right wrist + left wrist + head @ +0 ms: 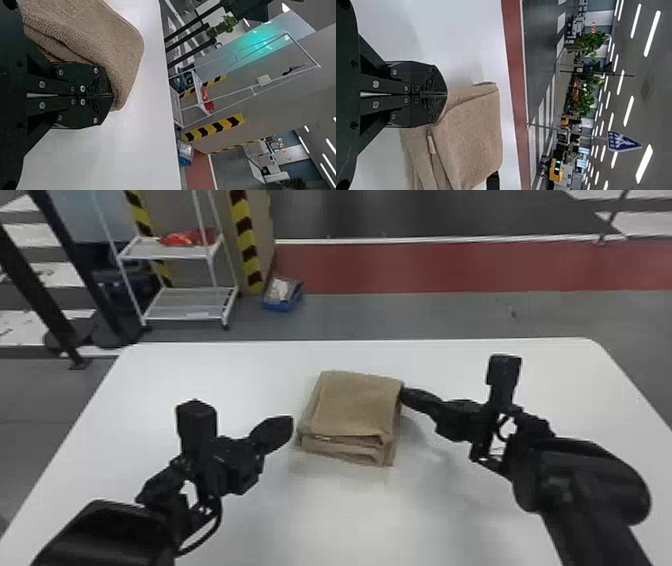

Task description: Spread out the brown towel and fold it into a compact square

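Observation:
The brown towel [357,405] lies folded into a thick, layered, roughly square stack at the middle of the table. My left gripper [287,427] is just left of the stack, a small gap apart from it in the head view. In the left wrist view the left gripper [447,94] is shut, its tips in front of the towel [472,134]. At the stack's right side, by the far right corner, is my right gripper [404,392]. The right wrist view has the right gripper [113,95] shut, its tips against the towel's side [115,51], with no cloth seen between them.
The white table [225,365] surrounds the towel. Beyond its far edge stand a white shelf rack [185,302] and a blue box [282,295] on the floor.

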Action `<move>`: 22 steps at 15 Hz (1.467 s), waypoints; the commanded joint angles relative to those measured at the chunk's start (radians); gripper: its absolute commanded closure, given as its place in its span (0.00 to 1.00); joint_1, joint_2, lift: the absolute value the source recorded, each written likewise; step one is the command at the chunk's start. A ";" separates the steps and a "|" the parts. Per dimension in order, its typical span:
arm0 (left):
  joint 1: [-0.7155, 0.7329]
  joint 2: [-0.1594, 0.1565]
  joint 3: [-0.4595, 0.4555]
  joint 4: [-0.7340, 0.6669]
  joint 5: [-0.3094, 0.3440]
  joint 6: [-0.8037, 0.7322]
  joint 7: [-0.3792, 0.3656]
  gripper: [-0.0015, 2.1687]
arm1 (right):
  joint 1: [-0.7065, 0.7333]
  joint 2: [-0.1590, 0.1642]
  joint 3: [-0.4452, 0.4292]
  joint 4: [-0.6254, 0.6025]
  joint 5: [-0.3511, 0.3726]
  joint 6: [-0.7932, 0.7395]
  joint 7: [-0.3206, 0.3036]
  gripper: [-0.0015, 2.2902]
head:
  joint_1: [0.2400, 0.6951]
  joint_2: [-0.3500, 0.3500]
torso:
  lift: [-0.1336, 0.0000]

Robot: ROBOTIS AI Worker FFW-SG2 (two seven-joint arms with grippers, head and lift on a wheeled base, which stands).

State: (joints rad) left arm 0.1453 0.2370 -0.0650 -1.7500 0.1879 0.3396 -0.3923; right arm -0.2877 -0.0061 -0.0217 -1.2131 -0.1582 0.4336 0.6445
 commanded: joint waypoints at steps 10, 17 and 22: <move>-0.039 -0.013 -0.107 0.007 -0.001 -0.156 0.135 0.96 | 0.458 -0.110 -0.328 -0.697 -0.165 0.268 0.095 0.03 | 1.00 0.37 | 0.11; 0.119 -0.061 -0.151 -0.233 -0.018 -0.257 0.299 0.86 | 0.748 -0.006 -0.204 -1.106 -0.032 0.007 -0.131 0.03 | 1.00 0.29 | 0.11; 0.157 -0.064 -0.119 -0.186 -0.042 -0.414 0.365 0.00 | 0.886 -0.005 -0.092 -1.111 0.039 -0.164 -0.281 0.03 | 1.00 0.33 | 0.11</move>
State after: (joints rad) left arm 0.2963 0.1732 -0.1993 -1.9608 0.1537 -0.0123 -0.0415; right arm 0.5710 -0.0110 -0.1363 -2.3326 -0.1459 0.3182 0.3740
